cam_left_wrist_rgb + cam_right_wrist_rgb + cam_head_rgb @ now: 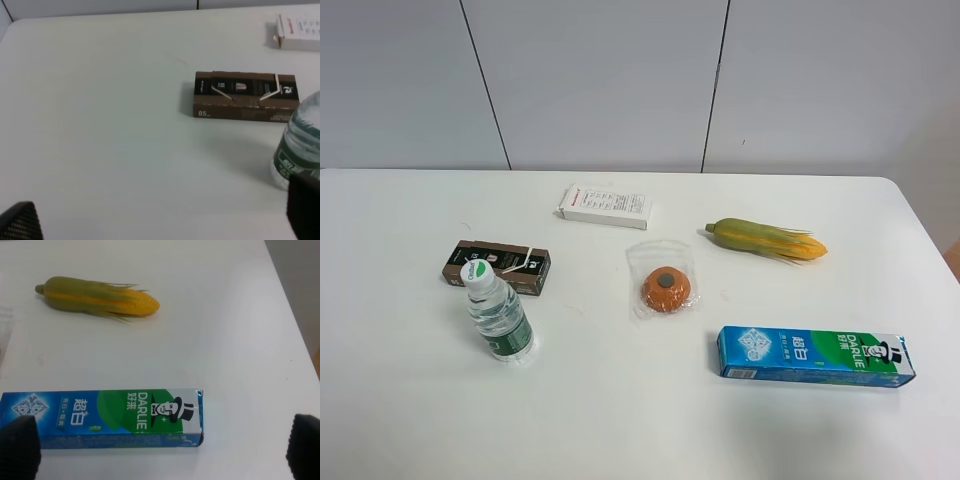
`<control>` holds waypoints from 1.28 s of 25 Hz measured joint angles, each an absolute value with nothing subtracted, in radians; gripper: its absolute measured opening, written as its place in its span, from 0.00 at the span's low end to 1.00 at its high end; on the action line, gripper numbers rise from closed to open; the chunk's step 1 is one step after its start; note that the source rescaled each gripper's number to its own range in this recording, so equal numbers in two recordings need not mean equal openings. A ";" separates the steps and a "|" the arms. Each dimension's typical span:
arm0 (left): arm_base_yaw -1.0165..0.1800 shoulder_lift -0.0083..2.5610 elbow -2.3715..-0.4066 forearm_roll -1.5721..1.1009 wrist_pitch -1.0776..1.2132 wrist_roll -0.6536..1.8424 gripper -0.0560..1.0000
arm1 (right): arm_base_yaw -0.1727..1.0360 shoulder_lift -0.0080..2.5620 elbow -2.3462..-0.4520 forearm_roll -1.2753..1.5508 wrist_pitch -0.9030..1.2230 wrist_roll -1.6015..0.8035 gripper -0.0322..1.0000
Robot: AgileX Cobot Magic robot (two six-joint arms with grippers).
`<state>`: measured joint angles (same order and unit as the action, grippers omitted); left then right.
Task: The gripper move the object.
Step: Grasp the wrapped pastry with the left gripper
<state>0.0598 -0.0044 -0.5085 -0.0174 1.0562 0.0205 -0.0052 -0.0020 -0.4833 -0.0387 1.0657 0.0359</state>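
Observation:
The object, a small round orange puck with a grey-brown centre, lies in a clear plastic bag at the middle of the white table. It shows in neither wrist view. No arm appears in the exterior high view. My left gripper is open and empty, with one dark fingertip at each side of its view, above bare table left of the bottle. My right gripper is open and empty, its fingertips wide apart over the toothpaste box.
A water bottle stands front left, with a brown box behind it. A white box lies at the back. A corn cob lies right of the puck, and a blue-green toothpaste box front right.

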 joint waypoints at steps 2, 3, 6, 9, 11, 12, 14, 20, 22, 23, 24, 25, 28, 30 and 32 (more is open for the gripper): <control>0.060 -0.004 -0.508 -0.017 1.056 0.021 1.00 | -0.005 -0.002 -0.483 -0.039 1.066 0.036 1.00; 0.060 -0.004 -0.508 -0.017 1.056 0.021 1.00 | -0.005 -0.002 -0.483 -0.039 1.066 0.036 1.00; 0.060 -0.004 -0.508 -0.017 1.056 0.021 1.00 | -0.005 -0.002 -0.483 -0.039 1.066 0.036 1.00; 0.060 -0.004 -0.508 -0.017 1.056 0.021 1.00 | -0.005 -0.002 -0.483 -0.039 1.066 0.036 1.00; 0.060 -0.004 -0.508 -0.017 1.056 0.021 1.00 | -0.005 -0.002 -0.483 -0.039 1.066 0.036 1.00; 0.060 -0.004 -0.508 -0.017 1.056 0.021 1.00 | -0.005 -0.002 -0.483 -0.039 1.066 0.036 1.00; 0.060 -0.004 -0.508 -0.017 1.056 0.021 1.00 | -0.005 -0.002 -0.483 -0.039 1.066 0.036 1.00; 0.060 -0.004 -0.508 -0.017 1.056 0.021 1.00 | -0.005 -0.002 -0.483 -0.039 1.066 0.036 1.00; 0.060 -0.004 -0.508 -0.017 1.056 0.021 1.00 | -0.005 -0.002 -0.483 -0.039 1.066 0.036 1.00; 0.060 -0.004 -0.508 -0.017 1.056 0.021 1.00 | -0.005 -0.002 -0.483 -0.039 1.066 0.036 1.00; 0.060 -0.004 -0.508 -0.017 1.056 0.021 1.00 | -0.005 -0.002 -0.483 -0.039 1.066 0.036 1.00; 0.060 -0.004 -0.508 -0.016 1.056 0.021 1.00 | -0.005 -0.002 -0.483 -0.039 1.066 0.036 1.00; 0.060 0.001 -0.510 -0.014 1.056 0.029 1.00 | -0.005 -0.002 -0.483 -0.039 1.066 0.036 1.00; 0.060 0.036 -0.536 -0.013 1.059 0.032 1.00 | -0.005 -0.002 -0.483 -0.039 1.066 0.036 1.00; 0.060 0.106 -0.600 -0.013 1.059 0.039 1.00 | -0.005 -0.002 -0.483 -0.039 1.066 0.036 1.00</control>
<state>0.0598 0.1060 -0.5997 -0.0132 1.0585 0.0394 -0.0052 -0.0020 -0.4833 -0.0387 1.0657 0.0359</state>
